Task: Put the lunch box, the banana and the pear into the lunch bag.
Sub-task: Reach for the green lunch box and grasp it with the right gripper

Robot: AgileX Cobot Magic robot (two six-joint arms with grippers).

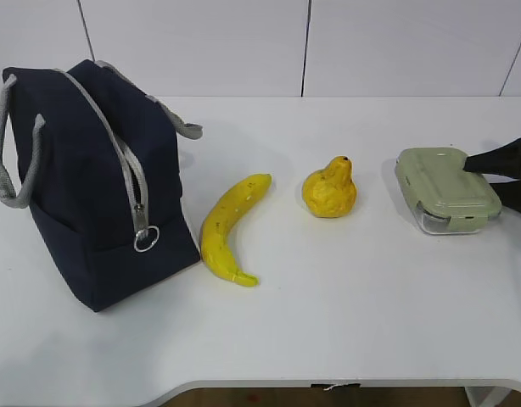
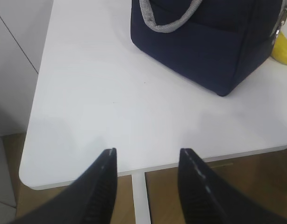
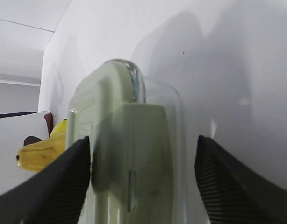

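White counter (image 1: 345, 305) carries everything. Your boxy navy-blue fabric lunch bag (image 1: 91, 195) stands far left, grey zipper open. Long curved yellow banana (image 1: 228, 231) lies just right of bag. Squat lumpy yellow pear (image 1: 329, 190) sits beside it, apart. Clear glass lunch box with pale green lid (image 1: 447, 188) rests far right. Your right end effector (image 3: 143, 154) straddles box, jaws wide, one finger touching lid side, not clamped. Your left end effector (image 2: 147, 161) hangs half open, holding nothing, over counter's edge.
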